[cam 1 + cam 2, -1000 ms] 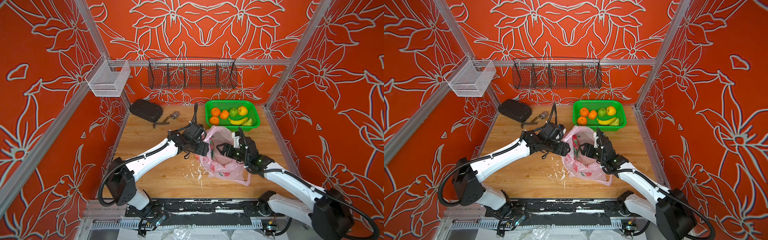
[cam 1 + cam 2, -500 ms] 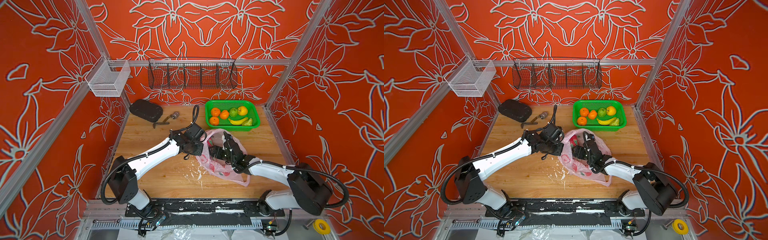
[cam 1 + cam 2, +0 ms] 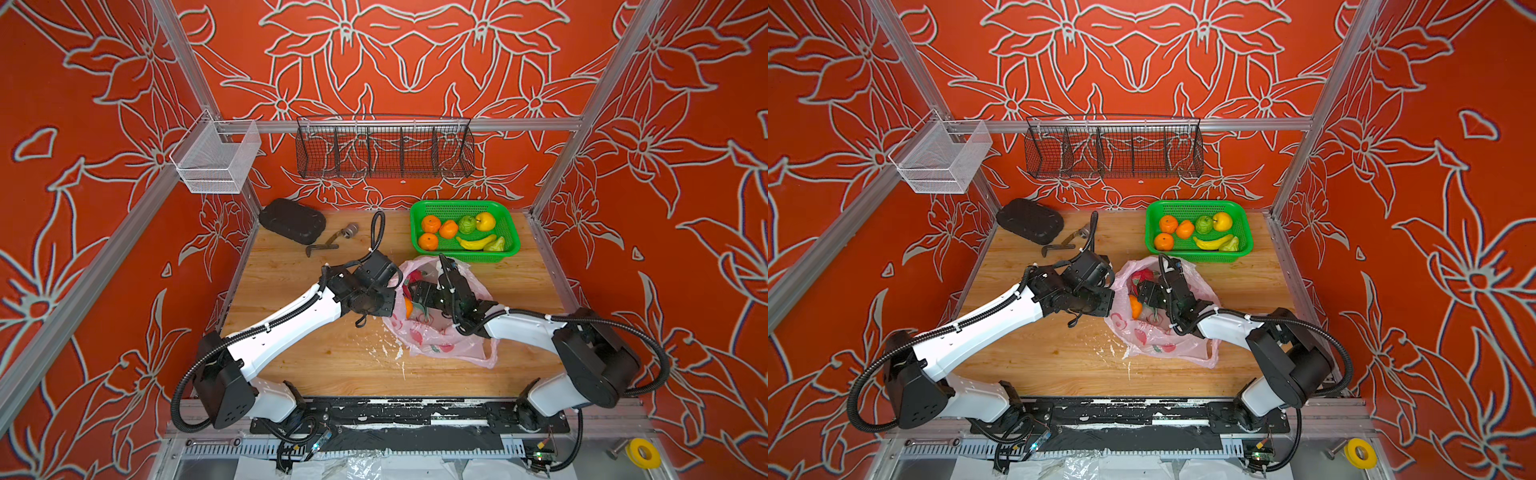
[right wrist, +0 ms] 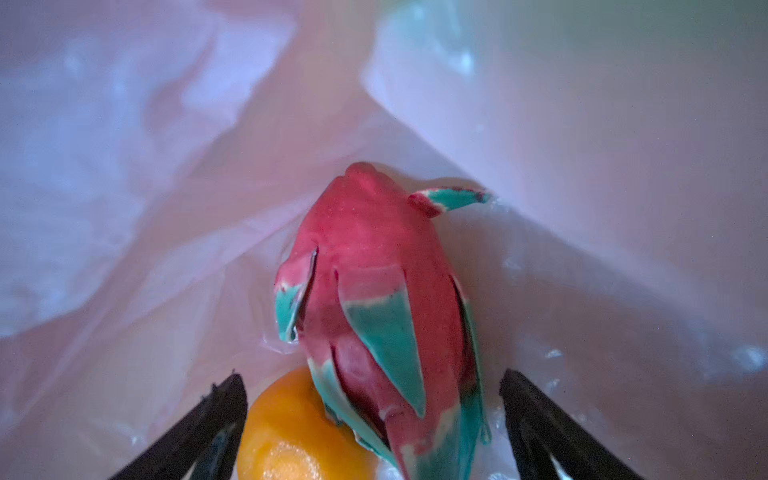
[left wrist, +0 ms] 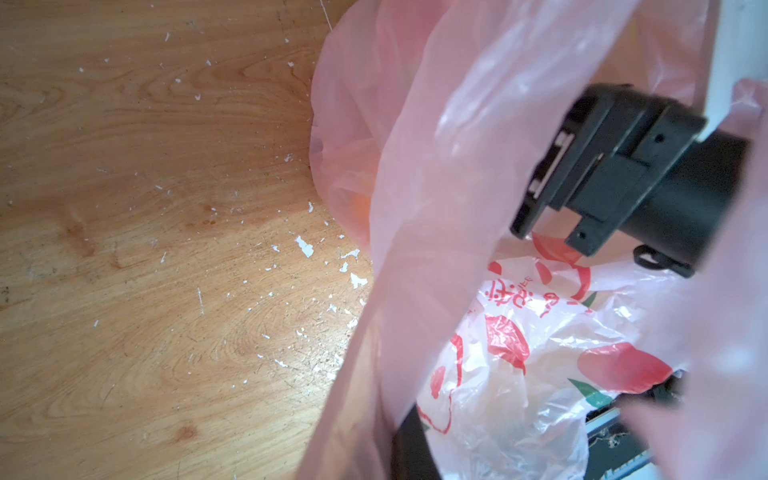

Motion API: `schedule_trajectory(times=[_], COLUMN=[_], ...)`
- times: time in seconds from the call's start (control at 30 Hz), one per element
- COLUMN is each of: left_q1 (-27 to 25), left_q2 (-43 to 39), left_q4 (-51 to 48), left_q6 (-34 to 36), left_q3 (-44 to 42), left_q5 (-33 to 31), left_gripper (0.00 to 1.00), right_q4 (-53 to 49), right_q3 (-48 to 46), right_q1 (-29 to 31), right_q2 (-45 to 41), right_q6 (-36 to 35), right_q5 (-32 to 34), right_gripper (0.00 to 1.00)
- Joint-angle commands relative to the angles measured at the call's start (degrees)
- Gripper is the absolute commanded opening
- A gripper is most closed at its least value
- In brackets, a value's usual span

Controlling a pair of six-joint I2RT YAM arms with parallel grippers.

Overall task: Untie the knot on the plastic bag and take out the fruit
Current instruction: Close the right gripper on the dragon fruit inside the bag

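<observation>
Wooden table (image 3: pixel 291 361) unchanged; left jaws have clamped plastic bag (image 3: pixel 440 345), right jaws opened wider.

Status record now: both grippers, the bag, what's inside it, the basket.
left gripper: shut on the plastic bag rim
right gripper: open inside the bag, jaws either side of the dragon fruit
bag mouth: open, no tie seen
in bag: dragon fruit, an orange fruit touching it
green basket: back right, holds fruit and a banana

The plastic bag (image 5: pixel 515 297) carries red printed characters, creased and too blurred to read; nothing else legible
</observation>
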Motion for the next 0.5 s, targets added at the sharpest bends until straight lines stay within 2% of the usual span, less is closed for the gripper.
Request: schedule_trajectory(times=[0.0,0.17,0.37,0.47], left_q1=[-0.42,-0.48,-0.47,-0.42], left_q2=[-0.95,-0.59,-0.81,-1.44], left_q4=[-1.74,-2.06,-2.86,-2.83], left_q6=[-0.91,-0.14,0.57,0.54], left_q3=[-0.33,-0.02,-0.1,-0.85], left_q5=[-0.53,-0.41,-0.37,-0.37], left_gripper=[0.0,0.0,0.0,0.0], right_q4=[1.32,2.49,2.04,2.76], right_q3=[2.14,5.36,6.12,6.57], right_q1=[0.34,0.43,0.61,0.61], right_q2=[2.49,6.41,8.27,9.99], right_q6=[-0.31,-1.63,-8.18,-11.38], right_q5=[1.64,-0.43,4.7,4.12], right_gripper=[0.97,0.97,0.97,0.97])
